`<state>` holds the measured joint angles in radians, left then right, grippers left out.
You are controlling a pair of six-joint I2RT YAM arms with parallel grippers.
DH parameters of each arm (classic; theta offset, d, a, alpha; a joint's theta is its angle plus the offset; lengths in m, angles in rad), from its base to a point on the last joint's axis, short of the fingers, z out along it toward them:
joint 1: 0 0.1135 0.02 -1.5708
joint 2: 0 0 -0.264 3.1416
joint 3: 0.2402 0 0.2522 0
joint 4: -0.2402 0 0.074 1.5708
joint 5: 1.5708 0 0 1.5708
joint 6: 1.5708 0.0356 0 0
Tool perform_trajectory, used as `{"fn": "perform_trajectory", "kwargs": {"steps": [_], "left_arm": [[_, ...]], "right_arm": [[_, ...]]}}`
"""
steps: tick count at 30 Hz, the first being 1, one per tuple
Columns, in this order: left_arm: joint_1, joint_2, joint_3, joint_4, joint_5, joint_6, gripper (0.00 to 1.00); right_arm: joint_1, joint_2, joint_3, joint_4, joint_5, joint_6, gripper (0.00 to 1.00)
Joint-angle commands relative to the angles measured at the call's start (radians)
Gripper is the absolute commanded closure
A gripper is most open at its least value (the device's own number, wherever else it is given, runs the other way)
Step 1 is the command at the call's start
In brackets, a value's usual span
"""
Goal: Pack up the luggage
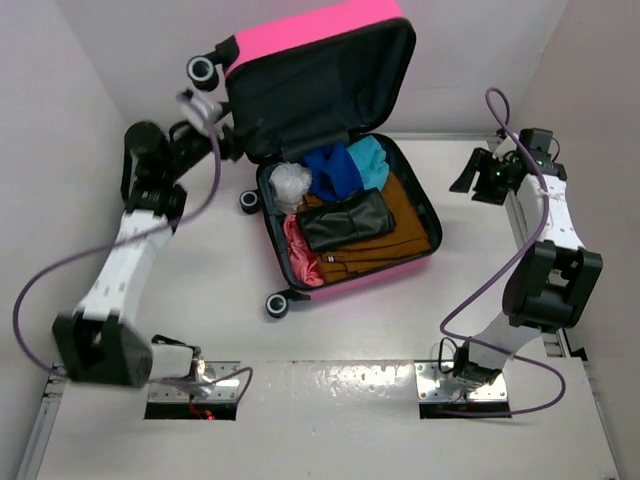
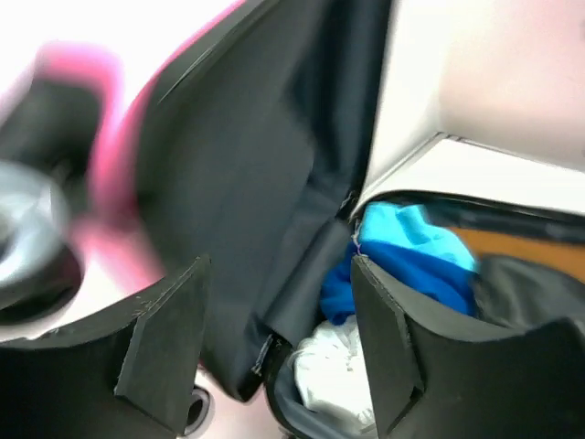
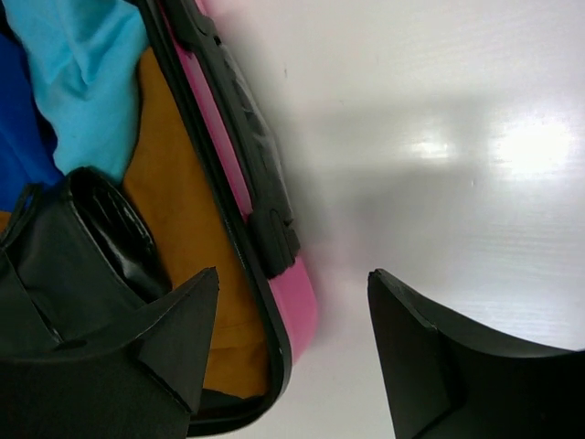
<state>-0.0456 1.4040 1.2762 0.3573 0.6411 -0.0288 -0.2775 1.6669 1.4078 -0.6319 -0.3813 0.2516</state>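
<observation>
The luggage [image 1: 300,32], a hot-pink hard-shell suitcase, lies open in the middle of the table with its lid standing up at the back. Its base holds a white cloth [image 1: 290,183], blue clothes [image 1: 335,168], a brown garment [image 1: 405,215], a black pouch [image 1: 345,220] and a pink item [image 1: 302,250]. My left gripper [image 1: 228,138] is open at the lid's lower left corner. In the left wrist view the grey lining [image 2: 238,165] hangs between its spread fingers, around the left gripper [image 2: 279,265]. My right gripper [image 1: 470,178] is open, off the case's right side, over the bare tabletop.
White walls close in the table on the left, back and right. Black wheels [image 1: 203,70] stick out on the suitcase's left side, one close to my left gripper. Bare tabletop [image 1: 480,260] lies between the case and the right arm. Purple cables loop off both arms.
</observation>
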Motion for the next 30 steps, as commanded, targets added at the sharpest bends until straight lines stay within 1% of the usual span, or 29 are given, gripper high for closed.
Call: {"fn": "perform_trajectory", "kwargs": {"steps": [1, 2, 3, 4, 5, 6, 7, 9, 10, 11, 13, 14, 15, 16, 17, 18, 19, 20, 21, 22, 23, 24, 26, 27, 29, 30], "left_arm": [[-0.072, -0.271, -0.143, -0.115, 0.155, 0.338, 0.32], [-0.086, -0.384, -0.176, -0.153, 0.155, 0.407, 0.31], [-0.098, -0.439, -0.205, -0.226, 0.155, 0.47, 0.29], [-0.112, -0.491, -0.236, -0.25, 0.155, 0.565, 0.28], [-0.132, -0.543, -0.297, -0.268, 0.126, 0.604, 0.28], [-0.132, -0.641, -0.328, -0.279, 0.112, 0.633, 0.28], [-0.145, -0.689, -0.381, -0.293, 0.088, 0.679, 0.28], [-0.145, -0.776, -0.42, -0.325, 0.088, 0.705, 0.28], [-0.145, -0.859, -0.434, -0.337, 0.088, 0.724, 0.28], [-0.154, -0.897, -0.467, -0.337, 0.098, 0.734, 0.28], [-0.154, -0.948, -0.497, -0.307, 0.031, 0.709, 0.29], [-0.154, -0.939, -0.497, -0.307, -0.101, 0.686, 0.33], [-0.154, -0.913, -0.473, -0.307, -0.194, 0.656, 0.34], [-0.154, -0.872, -0.441, -0.307, -0.304, 0.568, 0.36], [-0.154, -0.756, -0.345, -0.326, -0.55, 0.511, 0.41], [-0.142, -0.69, -0.283, -0.355, -0.663, 0.453, 0.44], [-0.142, -0.625, -0.221, -0.427, -0.786, 0.394, 0.46], [-0.111, -0.567, -0.128, -0.457, -0.951, 0.301, 0.51], [-0.088, -0.488, -0.1, -0.48, -0.984, 0.268, 0.57], [-0.059, -0.472, -0.091, -0.494, -0.985, 0.244, 0.57], [-0.007, -0.462, -0.101, -0.494, -0.95, 0.2, 0.57], [0.01, -0.45, -0.101, -0.494, -0.88, 0.182, 0.57], [0.03, -0.418, -0.101, -0.578, -0.806, 0.14, 0.57], [0.042, -0.395, -0.074, -0.622, -0.754, 0.124, 0.57], [0.053, -0.318, -0.064, -0.725, -0.716, 0.113, 0.57], [0.071, -0.292, -0.064, -0.75, -0.672, 0.096, 0.61]], "right_arm": [[-0.032, -0.052, -0.044, 0.057, -0.07, 0.014, 0.34], [-0.035, -0.052, -0.061, 0.057, -0.08, 0.003, 0.34], [-0.037, -0.052, -0.072, 0.063, -0.082, 0.002, 0.34], [-0.037, -0.05, -0.099, 0.073, -0.083, 0.005, 0.34], [-0.037, -0.052, -0.108, 0.086, -0.082, -0.017, 0.34], [-0.037, -0.046, -0.115, 0.09, -0.08, -0.017, 0.34], [-0.035, -0.042, -0.137, 0.096, -0.073, -0.015, 0.34], [-0.037, -0.033, -0.145, 0.104, -0.071, -0.02, 0.34], [-0.035, -0.027, -0.153, 0.1, -0.073, -0.012, 0.34], [-0.037, -0.024, -0.153, 0.101, -0.073, -0.005, 0.34], [-0.037, -0.021, -0.158, 0.093, -0.076, -0.008, 0.34], [-0.034, -0.025, -0.161, 0.093, -0.077, -0.009, 0.34], [-0.034, -0.033, -0.17, 0.09, -0.083, -0.014, 0.34], [-0.035, -0.038, -0.181, 0.093, -0.087, -0.021, 0.34], [-0.029, -0.051, -0.194, 0.097, -0.085, -0.031, 0.34], [-0.028, -0.059, -0.199, 0.1, -0.085, -0.034, 0.34], [-0.028, -0.064, -0.208, 0.098, -0.084, -0.037, 0.34], [-0.026, -0.071, -0.222, 0.098, -0.08, -0.04, 0.34], [-0.026, -0.073, -0.225, 0.089, -0.079, -0.046, 0.34], [-0.025, -0.073, -0.23, 0.086, -0.071, -0.048, 0.34], [-0.026, -0.07, -0.239, 0.08, -0.058, -0.057, 0.34], [-0.025, -0.067, -0.24, 0.08, -0.054, -0.063, 0.34], [-0.014, -0.05, -0.224, 0.048, -0.028, -0.078, 0.34], [-0.009, -0.044, -0.208, 0.035, -0.016, -0.086, 0.34], [-0.002, -0.029, -0.19, 0.023, 0.036, -0.103, 0.34], [-0.002, -0.019, -0.184, 0.023, 0.071, -0.109, 0.34]]}}
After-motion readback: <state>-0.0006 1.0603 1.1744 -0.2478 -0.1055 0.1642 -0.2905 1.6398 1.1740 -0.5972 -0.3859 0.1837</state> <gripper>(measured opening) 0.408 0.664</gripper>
